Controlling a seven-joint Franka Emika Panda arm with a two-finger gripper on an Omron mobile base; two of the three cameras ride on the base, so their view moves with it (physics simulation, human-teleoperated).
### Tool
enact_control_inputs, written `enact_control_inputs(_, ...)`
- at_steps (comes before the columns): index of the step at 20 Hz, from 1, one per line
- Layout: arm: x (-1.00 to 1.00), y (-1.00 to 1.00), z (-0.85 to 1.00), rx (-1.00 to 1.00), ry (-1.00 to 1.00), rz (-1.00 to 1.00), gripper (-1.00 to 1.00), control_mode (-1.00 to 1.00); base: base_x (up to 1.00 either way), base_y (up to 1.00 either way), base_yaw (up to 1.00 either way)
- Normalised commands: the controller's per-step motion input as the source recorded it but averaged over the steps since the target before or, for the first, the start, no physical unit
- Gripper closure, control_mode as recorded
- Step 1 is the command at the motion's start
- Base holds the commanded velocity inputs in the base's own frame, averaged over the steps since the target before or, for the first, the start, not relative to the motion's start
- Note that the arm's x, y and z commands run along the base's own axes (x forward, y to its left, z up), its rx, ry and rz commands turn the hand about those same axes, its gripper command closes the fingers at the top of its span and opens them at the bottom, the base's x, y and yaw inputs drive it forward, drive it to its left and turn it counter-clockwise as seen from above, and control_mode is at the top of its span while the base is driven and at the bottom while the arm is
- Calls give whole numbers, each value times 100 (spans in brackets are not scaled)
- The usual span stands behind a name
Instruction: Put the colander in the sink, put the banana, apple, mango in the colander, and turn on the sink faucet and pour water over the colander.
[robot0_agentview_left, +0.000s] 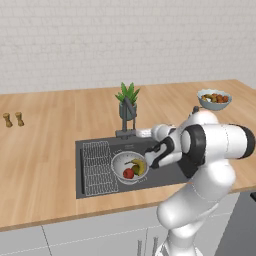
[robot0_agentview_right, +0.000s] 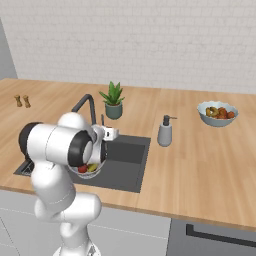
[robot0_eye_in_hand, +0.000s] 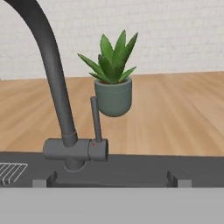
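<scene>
A white robot arm (robot0_agentview_left: 210, 165) rises in the foreground and bends forward over a wooden countertop (robot0_agentview_left: 45, 150) with a dark grey sink (robot0_agentview_left: 90, 147) set into it. The gripper (robot0_eye_in_hand: 112, 183) reaches toward the back of the sink; its jaws are spread wide and hold nothing, with two dark fingertips (robot0_eye_in_hand: 43, 180) low in the hand view.

Inside the sink, a flat wire rack (robot0_agentview_left: 99, 167) lies on the left. Just beside it sits the round pale colander (robot0_agentview_left: 129, 167), holding the yellow banana (robot0_agentview_left: 139, 166) and the red apple (robot0_agentview_left: 128, 173). The mango cannot be made out.

At the sink's back edge stands the dark sink faucet (robot0_eye_in_hand: 65, 131), its thin lever (robot0_eye_in_hand: 96, 118) upright and directly ahead of the jaws, not touching them. Right behind the faucet is a potted plant (robot0_eye_in_hand: 113, 83). A pale soap dispenser (robot0_agentview_right: 165, 131) stands right of the sink. Farther right is a bowl of mixed fruit (robot0_agentview_right: 217, 113). Far left are two small brown shakers (robot0_agentview_left: 13, 119). A white brick wall (robot0_agentview_left: 125, 40) closes the scene.
</scene>
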Motion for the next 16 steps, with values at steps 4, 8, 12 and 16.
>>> enact_control_inputs(4, 33, 6, 0, 0, -2, 0, -100, -100, 0, 0, 0)
enact_control_inputs(8, 35, 16, 0, 0, -2, 0, -100, -100, 0, 0, 0)
enact_control_inputs(12, 31, 10, 0, 0, -2, 0, -100, -100, 0, 0, 0)
enact_control_inputs(16, 32, 12, 0, 0, -1, -1, -100, -100, 0, 0, 0)
